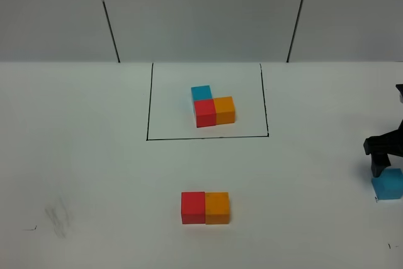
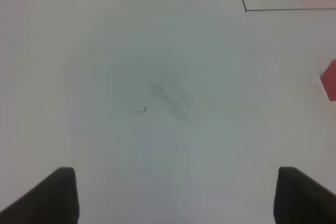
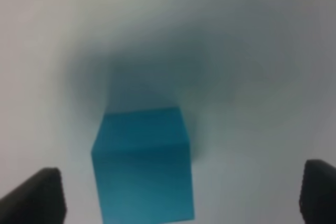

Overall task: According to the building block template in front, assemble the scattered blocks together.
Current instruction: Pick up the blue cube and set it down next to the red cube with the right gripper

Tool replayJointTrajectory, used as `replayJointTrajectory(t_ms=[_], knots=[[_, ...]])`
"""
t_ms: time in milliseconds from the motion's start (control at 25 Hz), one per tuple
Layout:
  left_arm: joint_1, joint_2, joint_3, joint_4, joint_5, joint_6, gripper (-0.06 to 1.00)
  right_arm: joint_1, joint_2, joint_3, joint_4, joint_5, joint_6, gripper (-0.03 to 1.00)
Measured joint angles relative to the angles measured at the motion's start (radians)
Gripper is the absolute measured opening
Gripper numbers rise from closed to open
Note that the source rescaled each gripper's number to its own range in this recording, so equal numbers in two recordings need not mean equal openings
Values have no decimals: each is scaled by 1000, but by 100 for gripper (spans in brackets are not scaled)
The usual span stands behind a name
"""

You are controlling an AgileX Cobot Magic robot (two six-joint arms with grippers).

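My right gripper [image 3: 178, 195] was spread wide over the blue cube [image 3: 144, 166], off-centre, so closing could've skewed it.

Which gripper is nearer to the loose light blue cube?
Right. The right gripper hangs open just above the light blue cube; the left gripper hangs over bare table near a smudge, far away.

On my overhead feed, the template [image 1: 213, 106] sits at the middle rear of the table [image 1: 75, 155], inside the drawn outline [image 1: 151, 99]. Directly before it, outside the outline's front line, two loose cubes stand side by side and touching: the left cube [image 1: 192, 208] and the right cube [image 1: 217, 208]. The third cube [image 1: 386, 185] lies well apart at the far right edge (slightly behind the pair's line), beneath the right gripper [image 1: 378, 167], between its spread fingers.
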Motion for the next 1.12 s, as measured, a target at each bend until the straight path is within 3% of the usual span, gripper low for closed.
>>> replayJointTrajectory(t_ms=[240, 600, 1000, 1120], knots=[[0, 0, 0, 0, 0, 0, 93, -16, 0, 99, 6, -86, -1, 85], [0, 0, 0, 0, 0, 0, 93, -12, 0, 104, 32, -159, -19, 82], [0, 0, 0, 0, 0, 0, 93, -12, 43, 104, 60, -162, -80, 79], [0, 0, 0, 0, 0, 0, 93, -12, 49, 104, 60, -162, -82, 71]])
